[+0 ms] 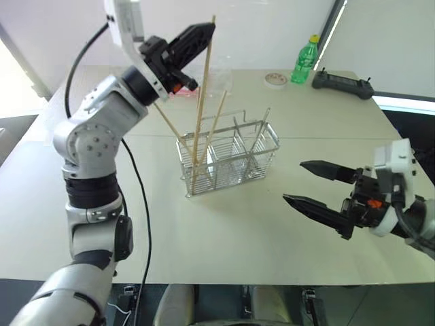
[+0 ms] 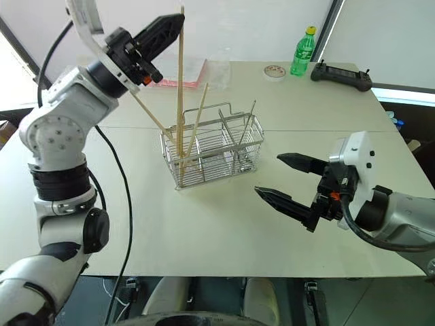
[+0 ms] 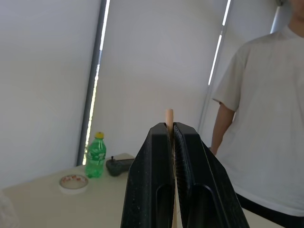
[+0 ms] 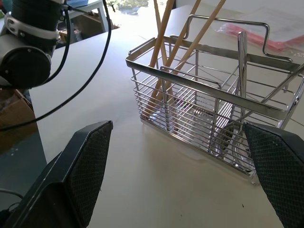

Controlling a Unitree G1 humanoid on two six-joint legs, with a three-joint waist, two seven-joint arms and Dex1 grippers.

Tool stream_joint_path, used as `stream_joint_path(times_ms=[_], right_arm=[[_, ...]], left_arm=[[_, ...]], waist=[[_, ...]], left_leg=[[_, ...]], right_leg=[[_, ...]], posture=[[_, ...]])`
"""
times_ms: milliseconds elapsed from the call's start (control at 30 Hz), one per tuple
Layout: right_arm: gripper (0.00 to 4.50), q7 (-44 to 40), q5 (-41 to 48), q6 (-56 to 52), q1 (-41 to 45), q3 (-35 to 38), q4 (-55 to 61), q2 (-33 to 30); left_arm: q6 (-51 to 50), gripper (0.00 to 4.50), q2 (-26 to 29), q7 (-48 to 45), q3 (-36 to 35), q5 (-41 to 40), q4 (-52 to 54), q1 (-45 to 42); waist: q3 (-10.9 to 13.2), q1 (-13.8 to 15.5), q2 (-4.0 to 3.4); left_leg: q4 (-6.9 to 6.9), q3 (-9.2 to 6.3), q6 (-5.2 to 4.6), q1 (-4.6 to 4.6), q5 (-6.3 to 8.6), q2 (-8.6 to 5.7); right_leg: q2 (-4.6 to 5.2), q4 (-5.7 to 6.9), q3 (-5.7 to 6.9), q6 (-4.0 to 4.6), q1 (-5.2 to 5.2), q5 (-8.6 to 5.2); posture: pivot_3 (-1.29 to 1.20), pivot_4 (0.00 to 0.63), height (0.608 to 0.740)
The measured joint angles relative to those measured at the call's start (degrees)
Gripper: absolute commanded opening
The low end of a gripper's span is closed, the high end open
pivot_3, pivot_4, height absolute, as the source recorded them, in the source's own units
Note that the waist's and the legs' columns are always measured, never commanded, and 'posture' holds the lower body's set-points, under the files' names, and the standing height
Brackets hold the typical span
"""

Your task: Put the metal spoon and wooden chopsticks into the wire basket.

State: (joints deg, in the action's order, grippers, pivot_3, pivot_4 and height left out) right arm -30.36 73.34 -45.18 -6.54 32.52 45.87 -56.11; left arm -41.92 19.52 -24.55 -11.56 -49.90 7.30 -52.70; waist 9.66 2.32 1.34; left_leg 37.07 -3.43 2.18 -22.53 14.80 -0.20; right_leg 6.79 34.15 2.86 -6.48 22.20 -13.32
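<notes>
1. Left gripper (image 1: 198,35) raised above the basket's left end, clamped shut on the top of one chopstick (image 1: 202,95); stick tip pokes out between the fingers (image 3: 156,175) in the left wrist view
2. That chopstick hangs near vertical, lower end down inside the left compartment of the basket (image 1: 228,155)
3. Three more chopsticks (image 1: 216,121) already stand in the same left compartment, leaning in different directions
4. Spoon (image 1: 262,127) stands upright in the right part of the basket, handle up and leaning on the rim; bowl sits at the bottom in the right wrist view
5. Right gripper (image 2: 280,178) hovers well above the table (image 1: 231,231), right of the basket and nearer the robot, jaws spread wide, holding nothing, well apart from the basket
6. Far edge of table: green bottle (image 1: 305,61), small round dish (image 1: 275,80), black controller (image 1: 342,84), clear plastic bag with red contents behind the basket
7. Person in a white T-shirt (image 3: 266,137) stands past the table
</notes>
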Motion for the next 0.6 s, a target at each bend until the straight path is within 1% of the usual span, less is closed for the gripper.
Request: stream_joint_path(times_ms=[67,100,200,233,300,367,433,500,600], right_arm=[[4.5,0.3,0.1,0.0,0.2,0.0,-0.1,0.0],[4.5,0.5,0.1,0.0,0.4,0.0,-0.1,-0.1],[4.5,0.6,0.2,0.0,1.3,0.0,-0.5,-0.3],[4.5,0.6,0.2,0.0,1.5,0.0,-0.9,-0.3],[4.5,0.5,0.1,0.0,1.8,-0.1,-1.2,-0.4],[4.5,0.1,0.1,0.0,2.3,-0.1,-1.5,-0.7],[4.5,-0.5,0.0,0.0,2.7,-0.2,-2.1,-1.2],[4.5,-1.5,-0.6,0.0,3.3,-0.1,-3.1,-1.8],[4.5,-3.9,-2.5,-0.1,5.0,0.6,-6.2,-4.1]], left_arm=[[0.0,1.07,-0.6,0.1,0.0,-0.2,0.0,0.4],[-0.1,1.52,-0.6,0.1,0.0,-0.4,0.1,0.5],[-0.4,3.01,-0.7,0.5,-0.5,-1.4,1.4,0.7],[-0.5,3.56,-0.8,1.0,-0.8,-2.1,1.9,0.9],[-1.2,4.49,-1.0,1.6,-1.1,-3.2,2.3,1.0],[-1.6,4.49,-0.9,2.0,-1.2,-4.2,2.5,1.1],[-2.9,4.49,0.8,1.2,-1.3,-5.3,2.5,1.2],[-5.5,4.49,6.5,-3.6,-1.2,-7.0,2.0,1.2],[-9.1,4.49,21.0,-17.2,-1.1,-7.9,-0.4,1.5]], waist=[[0.0,0.0,0.0],[0.0,0.0,0.0],[0.0,0.0,-0.01],[0.0,0.0,-0.01],[0.0,0.0,-0.01],[0.0,0.0,-0.01],[0.0,0.0,-0.01],[0.0,-0.4,-0.04],[0.0,-1.1,-0.16]], left_leg=[[0.0,0.0,0.0,-0.02,0.0,0.0],[-0.01,0.0,0.0,-0.02,0.0,0.0],[-0.01,0.0,-0.01,-0.02,0.0,0.0],[-0.01,0.0,-0.01,-0.01,0.0,0.0],[-0.01,-0.01,-0.01,-0.01,0.0,0.0],[0.0,-0.01,-0.01,0.0,0.0,0.0],[-0.01,0.0,-0.01,0.0,0.0,0.0],[-0.04,0.04,-0.01,-0.02,0.01,0.01],[-0.13,0.04,-0.04,0.0,0.02,0.03]], right_leg=[[0.0,0.0,0.0,0.0,0.02,0.0],[0.0,0.0,0.0,0.0,0.02,0.0],[0.0,0.0,0.0,0.0,0.02,0.0],[0.0,0.0,0.0,0.0,0.02,0.0],[0.0,0.01,0.0,0.0,0.02,0.0],[0.0,0.01,0.0,0.0,0.01,0.0],[0.0,0.01,0.0,0.01,0.02,0.0],[-0.02,0.02,0.0,0.03,0.11,-0.01],[-0.03,0.07,0.01,0.18,0.19,-0.1]], posture=[[0.0,0.15,0.69],[0.0,0.15,0.69],[0.0,0.15,0.69],[0.0,0.15,0.69],[0.0,0.15,0.69],[0.0,0.15,0.69],[0.0,0.15,0.69],[0.0,0.15,0.69],[0.0,0.15,0.69]])
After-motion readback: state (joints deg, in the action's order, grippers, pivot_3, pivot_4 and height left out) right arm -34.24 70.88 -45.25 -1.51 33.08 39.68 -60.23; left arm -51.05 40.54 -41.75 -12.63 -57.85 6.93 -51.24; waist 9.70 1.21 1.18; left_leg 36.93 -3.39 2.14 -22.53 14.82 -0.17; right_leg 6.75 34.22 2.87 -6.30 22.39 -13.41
